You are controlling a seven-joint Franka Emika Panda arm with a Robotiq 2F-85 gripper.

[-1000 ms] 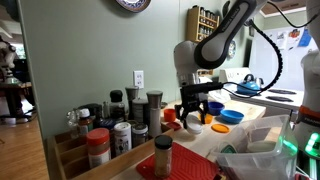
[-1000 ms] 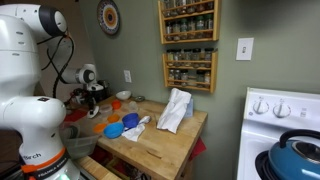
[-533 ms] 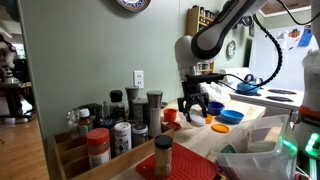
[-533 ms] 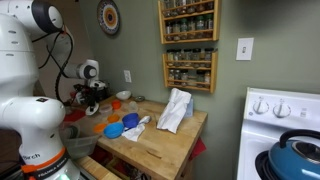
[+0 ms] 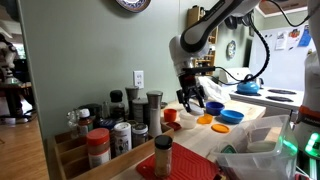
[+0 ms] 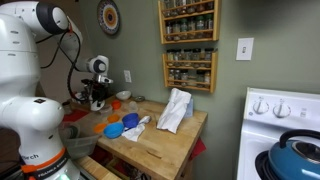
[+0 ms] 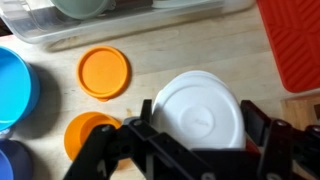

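My gripper (image 7: 200, 130) has a round white plastic bowl (image 7: 200, 112) between its two black fingers, which press on its left and right edges. The bowl's flat underside faces the wrist camera. In both exterior views the gripper (image 5: 192, 98) (image 6: 97, 97) hangs a little above the wooden counter (image 6: 160, 140) near the wall. Below it in the wrist view lie an orange lid (image 7: 103, 72), an orange cup (image 7: 88, 132) and a blue bowl (image 7: 15, 85).
Blue and orange bowls (image 5: 230, 117) and a crumpled white cloth (image 6: 175, 108) lie on the counter. Spice jars (image 5: 110, 130) stand in a rack in front. A red mat (image 7: 292, 45), wall spice shelves (image 6: 188, 45) and a stove with a blue kettle (image 6: 295, 155) are nearby.
The gripper has risen a little from the counter and shifted sideways along the wall. The arm's upper links have swung higher. Its fingers keep the same spread.
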